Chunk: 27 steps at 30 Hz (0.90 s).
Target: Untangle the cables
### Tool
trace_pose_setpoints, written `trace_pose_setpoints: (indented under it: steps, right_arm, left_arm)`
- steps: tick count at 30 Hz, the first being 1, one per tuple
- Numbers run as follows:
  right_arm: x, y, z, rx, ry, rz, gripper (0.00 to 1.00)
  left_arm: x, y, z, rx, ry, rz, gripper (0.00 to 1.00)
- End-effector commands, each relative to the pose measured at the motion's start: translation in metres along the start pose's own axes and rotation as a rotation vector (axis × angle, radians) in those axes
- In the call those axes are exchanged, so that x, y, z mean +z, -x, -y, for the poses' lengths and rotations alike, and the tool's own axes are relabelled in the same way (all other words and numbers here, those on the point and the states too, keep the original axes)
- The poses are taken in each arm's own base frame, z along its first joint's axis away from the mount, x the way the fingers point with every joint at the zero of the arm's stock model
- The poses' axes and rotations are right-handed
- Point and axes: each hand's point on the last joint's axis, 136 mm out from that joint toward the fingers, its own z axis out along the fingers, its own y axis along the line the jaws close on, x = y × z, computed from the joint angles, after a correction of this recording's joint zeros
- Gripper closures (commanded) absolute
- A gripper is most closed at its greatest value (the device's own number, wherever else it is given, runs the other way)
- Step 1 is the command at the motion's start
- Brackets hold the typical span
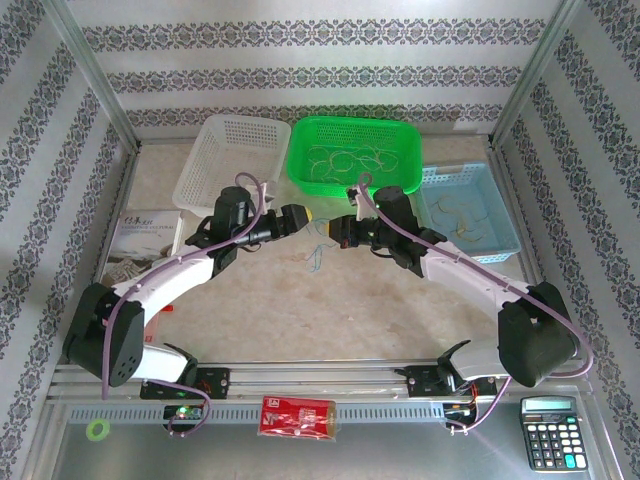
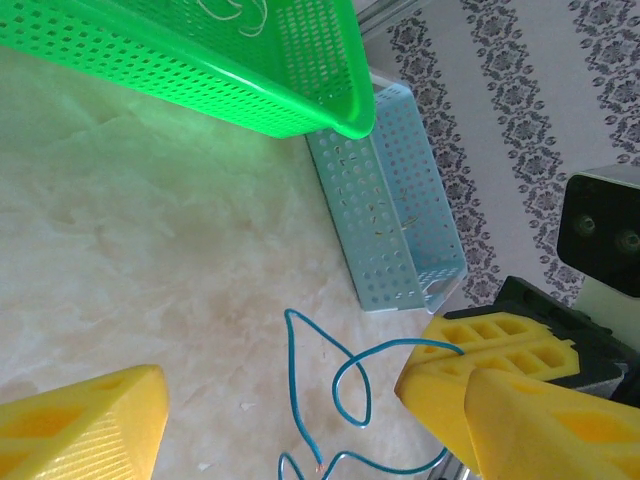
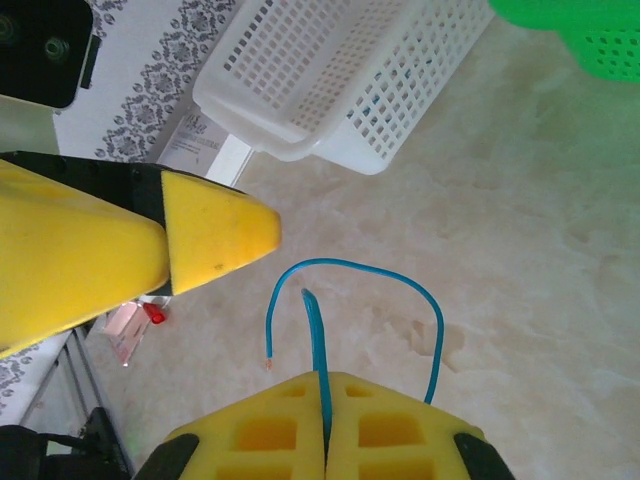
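A thin blue cable (image 1: pixel 315 258) dangles above the table's middle, between the two gripper tips. My right gripper (image 3: pixel 325 378) is shut on it, and the cable (image 3: pixel 400 275) loops out from between the yellow pads to a bare end. My left gripper (image 2: pixel 315 400) is open, its yellow fingers (image 2: pixel 90 425) standing on either side of the looping cable (image 2: pixel 290 380) without touching it. The right gripper's pads (image 2: pixel 480 350) hold the cable just beside the left gripper. From above, the left gripper (image 1: pixel 303 215) and right gripper (image 1: pixel 333 228) nearly meet tip to tip. More thin cables (image 1: pixel 350 160) lie in the green basket.
A green basket (image 1: pixel 355 122) stands at the back centre, with a white basket (image 1: pixel 230 150) to its left and a light blue basket (image 1: pixel 470 178) holding a few wires to its right. A booklet (image 1: pixel 140 240) lies at the left; a calculator (image 1: pixel 548 432) and a red packet (image 1: pixel 297 415) sit on the front rail.
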Motion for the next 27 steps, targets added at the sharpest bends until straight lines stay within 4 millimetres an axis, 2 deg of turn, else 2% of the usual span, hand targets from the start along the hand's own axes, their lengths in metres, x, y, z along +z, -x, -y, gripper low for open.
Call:
trace_pose_setpoints:
  steps: [1, 9, 19, 23, 27]
  right_arm:
    - [-0.004, 0.019, -0.026, -0.02, 0.079, 0.047, 1.0]
    - [-0.006, 0.025, -0.036, -0.012, 0.114, 0.065, 1.0]
    - [-0.011, 0.028, -0.047, 0.0, 0.158, 0.081, 1.0]
    - [-0.013, 0.025, -0.041, 0.004, 0.138, 0.091, 1.0]
    - [-0.011, 0.011, -0.012, 0.045, 0.07, 0.089, 1.0]
  left_arm:
    - [0.005, 0.006, 0.019, 0.029, -0.075, 0.027, 0.24]
    - [0.012, 0.002, 0.015, 0.021, -0.082, 0.021, 0.35]
    - [0.017, 0.009, 0.02, 0.027, -0.108, 0.037, 0.6]
    - [0.017, 0.015, 0.026, 0.037, -0.114, 0.052, 1.0]
    - [-0.001, 0.036, 0.037, 0.101, -0.076, 0.117, 1.0]
